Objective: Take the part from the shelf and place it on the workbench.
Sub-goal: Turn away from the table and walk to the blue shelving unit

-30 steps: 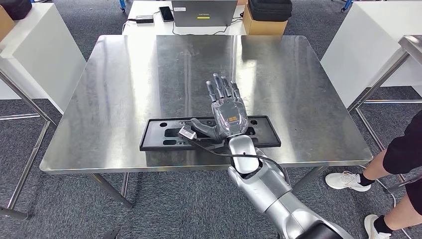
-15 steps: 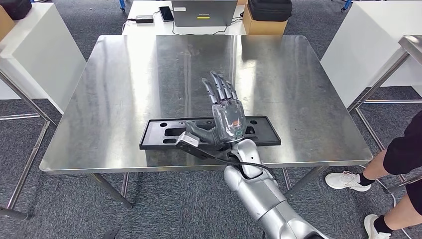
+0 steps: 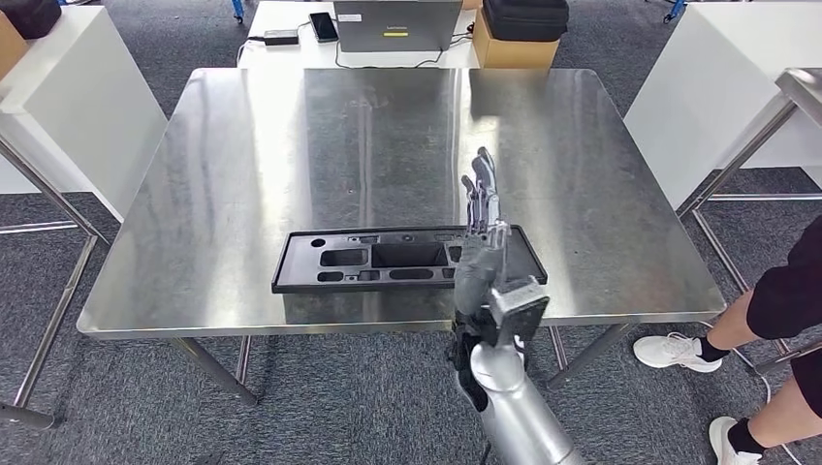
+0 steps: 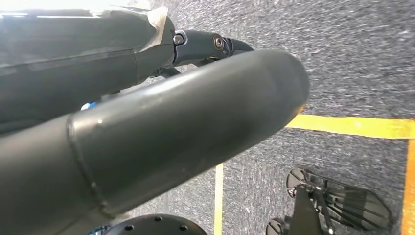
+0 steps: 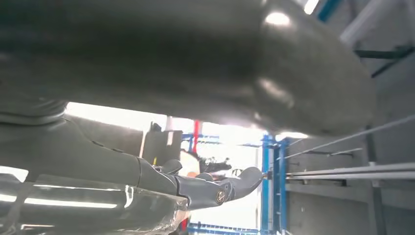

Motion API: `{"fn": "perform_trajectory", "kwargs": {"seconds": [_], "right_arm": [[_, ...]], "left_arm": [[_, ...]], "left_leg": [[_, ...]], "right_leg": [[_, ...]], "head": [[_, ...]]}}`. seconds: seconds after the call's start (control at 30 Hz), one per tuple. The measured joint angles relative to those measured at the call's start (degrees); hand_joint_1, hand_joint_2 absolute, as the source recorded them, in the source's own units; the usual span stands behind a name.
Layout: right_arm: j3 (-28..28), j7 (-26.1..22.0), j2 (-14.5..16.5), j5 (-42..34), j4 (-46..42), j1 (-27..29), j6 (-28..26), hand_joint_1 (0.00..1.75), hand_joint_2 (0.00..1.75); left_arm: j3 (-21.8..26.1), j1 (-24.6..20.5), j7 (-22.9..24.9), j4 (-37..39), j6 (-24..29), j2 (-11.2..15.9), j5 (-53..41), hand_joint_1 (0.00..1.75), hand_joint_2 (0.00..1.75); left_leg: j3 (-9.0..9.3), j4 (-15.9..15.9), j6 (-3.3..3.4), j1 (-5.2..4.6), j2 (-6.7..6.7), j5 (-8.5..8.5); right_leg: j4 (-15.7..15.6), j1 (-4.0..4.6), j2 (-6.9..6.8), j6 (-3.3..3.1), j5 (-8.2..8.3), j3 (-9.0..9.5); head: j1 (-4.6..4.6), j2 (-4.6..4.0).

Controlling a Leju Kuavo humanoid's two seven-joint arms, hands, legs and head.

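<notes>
The black plastic part (image 3: 407, 259) lies flat near the front edge of the steel workbench (image 3: 291, 145), its long axis running left to right. The right hand (image 3: 482, 242) stands edge-on over the part's right end, fingers straight, close together, holding nothing. A second ago it lay palm-down over the part's middle; it has since rolled upright and moved right, and the part has not moved.
</notes>
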Motion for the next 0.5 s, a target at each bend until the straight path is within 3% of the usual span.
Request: {"fn": "perform_trajectory", "kwargs": {"seconds": [0.2, 0.5], "right_arm": [[0.0, -0.28, -1.27, -1.73, -6.49, 3.19, 1.29, 0.0, 0.0], [0.0, -0.32, -1.92, -2.22, -9.1, 4.17, 1.62, 0.0, 0.0]], "left_arm": [[0.73, 0.28, 0.0, 0.0, 0.09, 0.11, 0.02, 0.0, 0.0], [0.94, 0.29, 0.0, 0.0, 0.11, 0.14, 0.03, 0.0, 0.0]], "left_leg": [[0.05, -0.01, -0.01, 0.02, 0.0, 0.0], [0.08, -0.01, -0.01, 0.03, 0.0, 0.01]], "right_leg": [[-0.01, 0.0, 0.0, -0.01, -0.02, -0.23], [0.0, 0.0, 0.0, -0.01, -0.01, -0.15]], "head": [[-0.01, 0.0], [-0.01, 0.0]]}}
